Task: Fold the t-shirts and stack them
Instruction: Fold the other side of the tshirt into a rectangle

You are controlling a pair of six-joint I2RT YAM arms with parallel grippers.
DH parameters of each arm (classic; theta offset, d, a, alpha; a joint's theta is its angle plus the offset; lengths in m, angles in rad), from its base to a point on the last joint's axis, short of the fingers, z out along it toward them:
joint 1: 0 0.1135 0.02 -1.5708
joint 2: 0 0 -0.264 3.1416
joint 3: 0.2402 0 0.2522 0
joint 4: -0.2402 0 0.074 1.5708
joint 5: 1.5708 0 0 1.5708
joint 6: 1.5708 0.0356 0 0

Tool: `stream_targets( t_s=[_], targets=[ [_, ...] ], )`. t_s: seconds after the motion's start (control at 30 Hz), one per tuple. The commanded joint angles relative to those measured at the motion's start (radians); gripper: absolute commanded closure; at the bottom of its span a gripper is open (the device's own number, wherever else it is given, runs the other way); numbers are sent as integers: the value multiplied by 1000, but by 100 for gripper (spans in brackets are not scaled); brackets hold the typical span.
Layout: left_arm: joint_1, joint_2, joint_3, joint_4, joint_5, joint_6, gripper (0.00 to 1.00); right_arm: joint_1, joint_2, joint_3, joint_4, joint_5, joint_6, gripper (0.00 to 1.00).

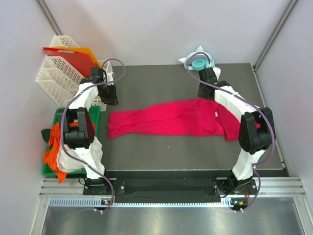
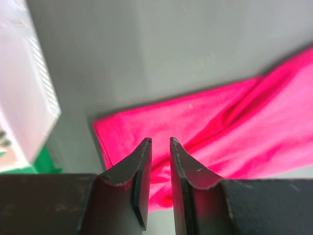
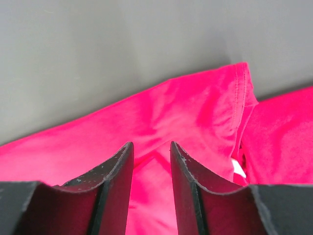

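One crimson-pink t-shirt (image 1: 166,119) lies on the dark mat (image 1: 146,152), folded into a long strip that runs left to right. Its small white neck label (image 3: 238,169) shows near the right end. My left gripper (image 1: 111,98) hangs just beyond the shirt's far left corner. In the left wrist view the left gripper (image 2: 160,141) has its jaws a narrow gap apart, with nothing between them and the shirt (image 2: 234,127) below. My right gripper (image 1: 206,93) hovers over the far right edge. The right gripper (image 3: 150,144) is open above the cloth (image 3: 186,112), and a sleeve hem shows to its right.
A green bin (image 1: 95,115) at the left edge holds a pile of orange and white cloth (image 1: 54,147). White file trays (image 1: 56,73) with red-orange sheets (image 1: 73,58) stand at the back left. A teal-and-white object (image 1: 199,61) sits behind the mat.
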Motion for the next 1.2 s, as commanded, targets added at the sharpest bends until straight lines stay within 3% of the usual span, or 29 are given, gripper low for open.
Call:
stream_targets(
  t_s=[0.0, 0.3, 0.47, 0.93, 1.07, 1.1, 1.17],
  targets=[
    [-37, -57, -65, 2, 57, 48, 74, 31, -112, -64, 0, -10, -13, 64],
    [-137, -20, -115, 4, 2, 69, 76, 64, -146, -284, 112, -70, 44, 64],
    [-139, -4, -111, -4, 11, 66, 76, 65, -101, -283, 171, -167, 33, 61],
    [-140, 9, -122, -2, 11, 71, 76, 65, 18, -243, 190, -156, 41, 61],
    [-142, 13, -126, -2, 11, 71, 76, 67, 37, -250, 202, -154, 44, 79],
    [-142, 11, -128, -2, 13, 72, 76, 65, 32, -258, 208, -151, 44, 94],
    [-142, 11, -132, -1, 16, 72, 76, 67, 9, -270, 215, -139, 46, 100]
  ],
)
